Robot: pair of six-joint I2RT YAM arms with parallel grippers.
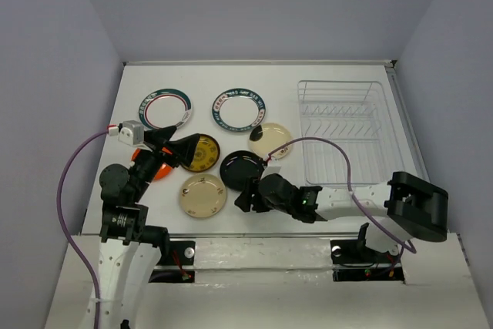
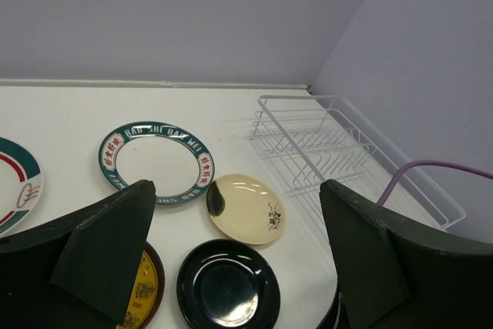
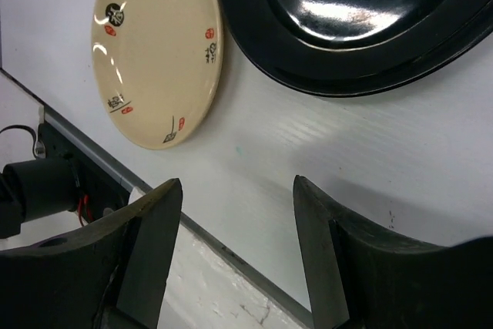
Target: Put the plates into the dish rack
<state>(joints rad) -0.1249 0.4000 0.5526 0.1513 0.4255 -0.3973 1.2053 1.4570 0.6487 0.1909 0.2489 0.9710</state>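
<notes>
Plates (image 1: 238, 108): flat on the table (image 1: 277, 82), centre and left in the top view; rack (image 1: 343, 129) at upper right.

Left wrist view: my left gripper (image 2: 237, 190) spread wide, clamping nothing; black plate (image 2: 228, 287) at bottom centre.

Right wrist view: my right gripper (image 3: 236, 182) partly apart over bare table; black plate at upper right.

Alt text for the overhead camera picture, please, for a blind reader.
Seven small plates lie flat on a white table, left of an empty wire dish rack. The left gripper and right gripper hover open near the plates.
</notes>
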